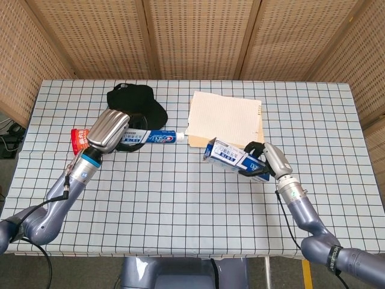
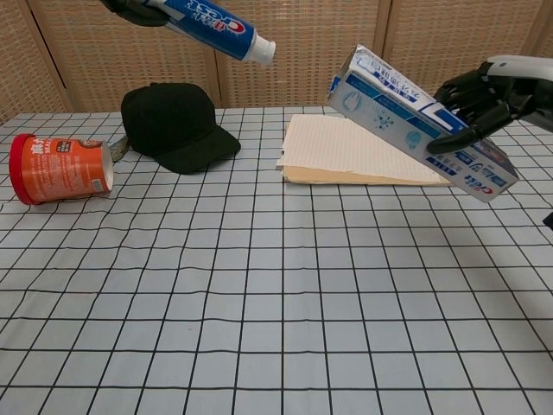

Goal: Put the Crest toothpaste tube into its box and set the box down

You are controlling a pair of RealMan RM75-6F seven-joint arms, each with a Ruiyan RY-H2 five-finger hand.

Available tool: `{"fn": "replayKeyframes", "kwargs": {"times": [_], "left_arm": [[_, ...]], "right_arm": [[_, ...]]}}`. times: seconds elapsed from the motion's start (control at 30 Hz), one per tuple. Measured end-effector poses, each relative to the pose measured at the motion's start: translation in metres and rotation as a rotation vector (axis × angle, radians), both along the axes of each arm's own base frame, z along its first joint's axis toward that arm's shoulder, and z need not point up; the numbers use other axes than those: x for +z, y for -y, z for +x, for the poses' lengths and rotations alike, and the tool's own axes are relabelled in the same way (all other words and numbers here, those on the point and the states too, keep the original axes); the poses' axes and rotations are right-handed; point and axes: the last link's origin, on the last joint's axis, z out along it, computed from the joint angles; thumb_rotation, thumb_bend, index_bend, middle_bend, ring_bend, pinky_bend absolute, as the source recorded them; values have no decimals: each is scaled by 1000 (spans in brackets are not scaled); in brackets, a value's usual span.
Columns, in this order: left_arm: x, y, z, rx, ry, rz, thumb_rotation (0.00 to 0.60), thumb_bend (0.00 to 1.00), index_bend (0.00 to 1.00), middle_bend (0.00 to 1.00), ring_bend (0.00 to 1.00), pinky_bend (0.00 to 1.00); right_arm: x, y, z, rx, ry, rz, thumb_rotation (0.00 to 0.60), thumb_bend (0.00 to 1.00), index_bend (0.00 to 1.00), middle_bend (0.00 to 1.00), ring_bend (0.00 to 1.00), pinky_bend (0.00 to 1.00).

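Above the desk (image 1: 180, 198), left hand (image 1: 108, 129) grips tube (image 1: 150, 138), cap toward box (image 2: 421, 121); right hand (image 1: 269, 160) grips box, tilted, open end probably facing the tube, apart.

Looks like robot test room, not real home. Table (image 1: 337, 198) has white cloth with dark grid lines. Woven wicker screens (image 1: 198, 36) stand close behind table like walls. Odd mix of stuff on top: black cap (image 2: 173, 125), orange can (image 2: 60, 169) lying on side, paper notepad (image 1: 225, 117) on tan folder. Two metal robot arms reach in from front edge.
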Motion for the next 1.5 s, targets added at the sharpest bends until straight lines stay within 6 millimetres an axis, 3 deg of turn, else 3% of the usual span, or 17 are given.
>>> {"fn": "replayKeyframes", "kwargs": {"times": [0.53,1.17,1.5], "left_arm": [[-2,-5,41,-12,73,-127,600,418,892,596,550,479],[-19,-1,52,-19,33,-180,600,418,891,596,550,479],[-36,-1,69,-41,31,-211,600,419,890,596,550,479]], "right_arm": [[-6,0,-1,22,15,18,600,249,760,563,545,478],[-1,-2,-5,24,35,22,600,249,761,563,545,487],[0,-6,0,49,76,31,600,249,761,563,545,487]]}}
